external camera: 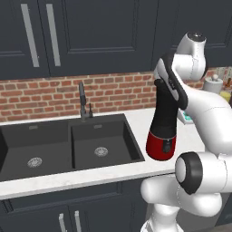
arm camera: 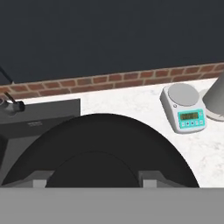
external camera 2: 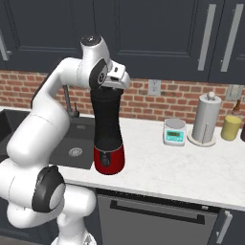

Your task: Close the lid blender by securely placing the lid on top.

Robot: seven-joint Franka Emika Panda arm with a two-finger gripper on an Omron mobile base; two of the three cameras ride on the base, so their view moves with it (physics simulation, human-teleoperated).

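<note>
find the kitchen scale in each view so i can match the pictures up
Left base view: a sliver of the kitchen scale peeks out right of the blender, behind the arm.
Right base view: right of centre on the counter, between the blender and the paper towel roll.
Hand view: right side, on the counter below the brick wall.
Shared landmark: the black blender jar.

Hiding the blender's (external camera 2: 108,139) mouth behind the white hand in both base views, so impossible to tell whether the lid (arm camera: 100,153) is seated. Cutting off the lid's near part at the hand view's bottom edge. Jaws' spread: fingertips apart. Cropping the grey canister (arm camera: 216,98), right of the scale (arm camera: 183,107).
</note>
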